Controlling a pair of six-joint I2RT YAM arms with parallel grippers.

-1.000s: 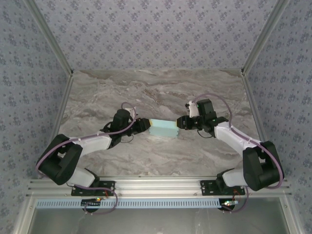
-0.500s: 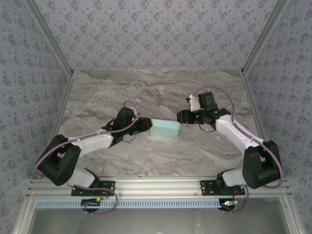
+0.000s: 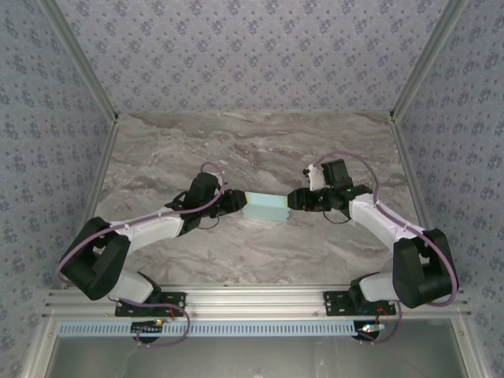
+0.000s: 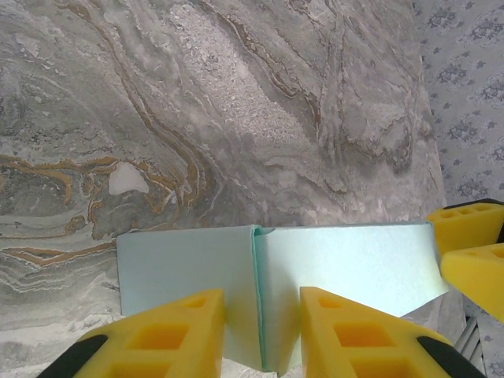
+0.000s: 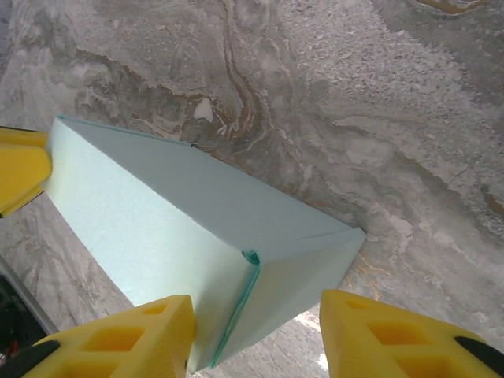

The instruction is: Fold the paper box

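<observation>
The paper box [image 3: 264, 208] is a pale turquoise, closed oblong box lying mid-table between my two grippers. My left gripper [image 3: 235, 202] holds its left end: in the left wrist view both yellow fingers [image 4: 177, 335] press on the two faces either side of a corner seam of the box [image 4: 354, 260], so the left gripper [image 4: 260, 303] is shut on it. My right gripper [image 3: 293, 199] is at the box's right end. In the right wrist view the right gripper [image 5: 256, 303] straddles the end of the box [image 5: 157, 205], open: the left finger [image 5: 118, 339] touches the card, while bare marble shows before the other finger.
The marble tabletop [image 3: 260, 150] spreads out around the box. Patterned walls close in the back and both sides. The right gripper's yellow fingers [image 4: 471, 244] show at the far end of the box in the left wrist view.
The right gripper lifted off the box's right end, then came back down to it with its jaws wider. The left gripper and box shifted slightly to the right.
</observation>
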